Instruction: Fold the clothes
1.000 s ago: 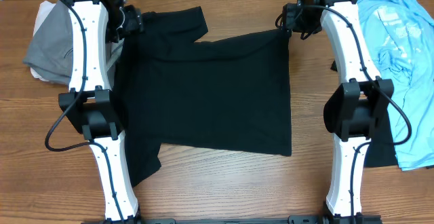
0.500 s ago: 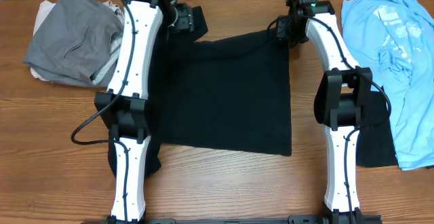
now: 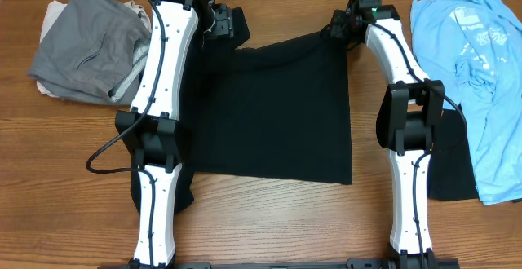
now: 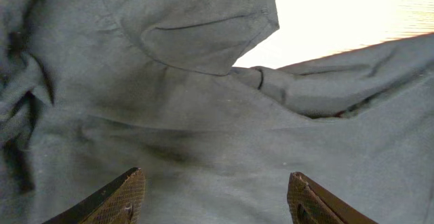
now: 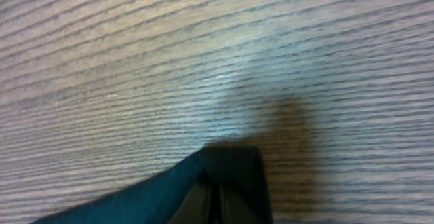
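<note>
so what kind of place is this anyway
Probably a robotics lab bench set up for laundry folding: a wooden table, a black T-shirt spread out, with grey clothes and a light blue shirt lying at the sides.

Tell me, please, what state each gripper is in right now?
Left gripper: open, over the black shirt.
Right gripper: closed on the shirt's corner.

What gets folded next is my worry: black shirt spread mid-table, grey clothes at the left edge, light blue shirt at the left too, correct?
Not quite: the light blue shirt lies at the right edge, as the overhead view shows. The rest holds.
</note>
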### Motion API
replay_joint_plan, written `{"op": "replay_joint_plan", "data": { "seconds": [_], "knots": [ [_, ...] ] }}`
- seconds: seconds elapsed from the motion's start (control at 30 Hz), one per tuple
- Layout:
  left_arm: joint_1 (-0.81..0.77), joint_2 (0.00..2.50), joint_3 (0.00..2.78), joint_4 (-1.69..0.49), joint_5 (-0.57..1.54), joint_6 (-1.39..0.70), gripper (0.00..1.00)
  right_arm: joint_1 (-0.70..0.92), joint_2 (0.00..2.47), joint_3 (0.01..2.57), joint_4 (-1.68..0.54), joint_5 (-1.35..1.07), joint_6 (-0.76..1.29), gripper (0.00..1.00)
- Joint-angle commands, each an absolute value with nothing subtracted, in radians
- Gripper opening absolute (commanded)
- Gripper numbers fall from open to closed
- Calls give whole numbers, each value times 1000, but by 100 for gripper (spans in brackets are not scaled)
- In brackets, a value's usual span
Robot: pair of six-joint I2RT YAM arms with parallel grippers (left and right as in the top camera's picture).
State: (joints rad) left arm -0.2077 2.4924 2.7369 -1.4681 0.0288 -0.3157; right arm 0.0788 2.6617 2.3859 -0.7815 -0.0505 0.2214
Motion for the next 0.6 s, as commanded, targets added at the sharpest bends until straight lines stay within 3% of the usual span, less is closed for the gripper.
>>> {"op": "replay_joint_plan", "data": {
  "seconds": [0.0, 0.33, 0.37, 0.4, 0.47, 0.57],
  "knots": [
    [-202, 2493, 2756, -1461, -4, -332, 69, 19, 2680, 2474, -776, -63, 263, 4],
    [-202, 2493, 2756, -1360, -62, -363, 66, -114, 2680, 2550, -814, -154, 233, 4],
    [-202, 2493, 2756, -1347, -62, -363, 67, -115, 2677, 2553, -822, -166, 200, 20],
    [-202, 2493, 2756, -1332, -62, -363, 68, -114, 2672, 2560, -843, -176, 177, 49],
    [-197, 2492, 2759, -1304, -61, -363, 70, -114, 2657, 2586, -887, -179, 175, 66],
    [-180, 2483, 2806, -1324, -51, -377, 70, -113, 2607, 2695, -1008, -208, 175, 79]
  ]
}}
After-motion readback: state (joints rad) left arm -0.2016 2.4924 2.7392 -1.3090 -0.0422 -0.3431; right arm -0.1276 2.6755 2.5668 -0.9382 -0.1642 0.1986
